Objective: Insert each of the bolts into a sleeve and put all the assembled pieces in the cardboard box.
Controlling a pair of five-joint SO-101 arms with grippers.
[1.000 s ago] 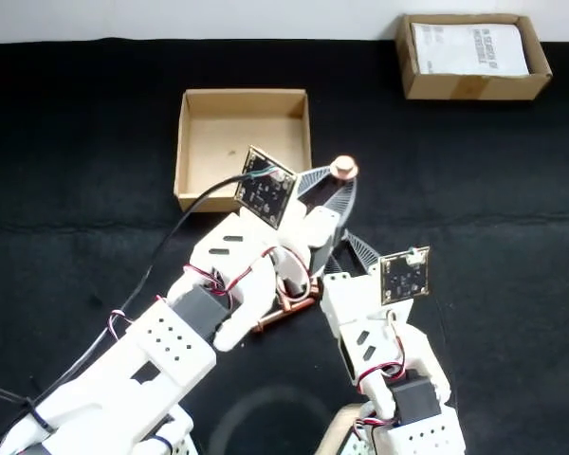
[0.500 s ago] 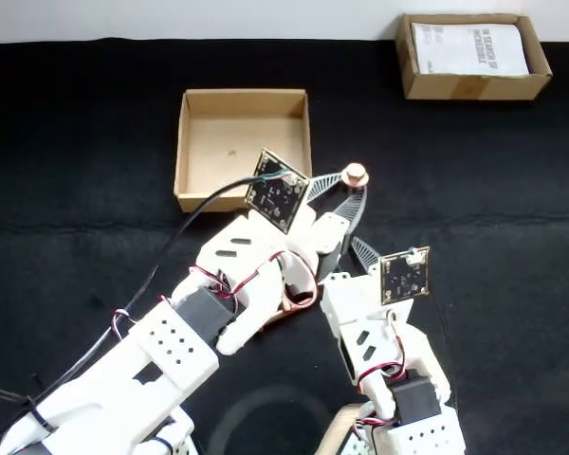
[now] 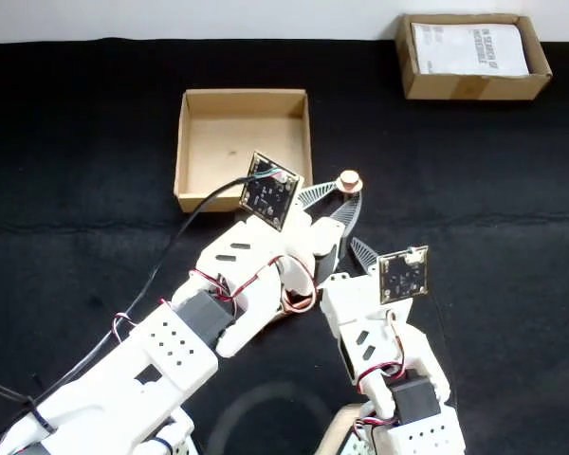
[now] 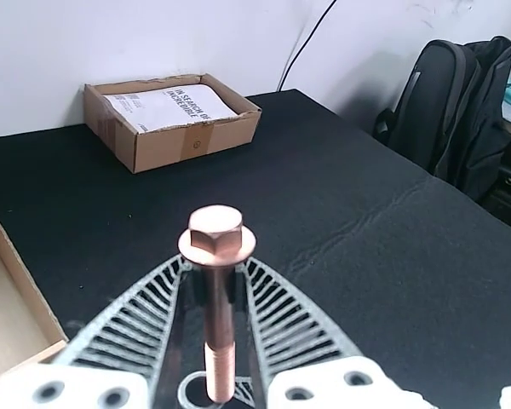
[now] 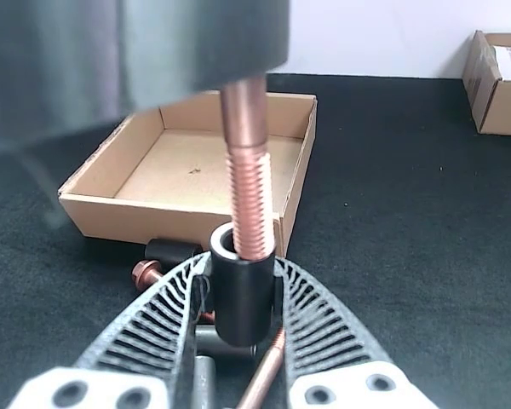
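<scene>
1. The shallow open brown cardboard box is sitting on the black cloth just beyond both arms, no assembled piece in it yet.
2. The smaller brown carton in the far corner is holding a white printed sheet; not quoting the lettering.
3. The left gripper is pinching the copper-coloured hex flange bolt by its smooth shank, head up.
4. The right gripper is clamping the short black cylindrical sleeve upright around its middle, near the box's front wall.
5. The bolt's threaded tip is sitting right at the sleeve's mouth. Both are looking rigid, slick and dense, so mid-body grips are probably working best.
6. A spare copper bolt is lying on the cloth underneath.
</scene>
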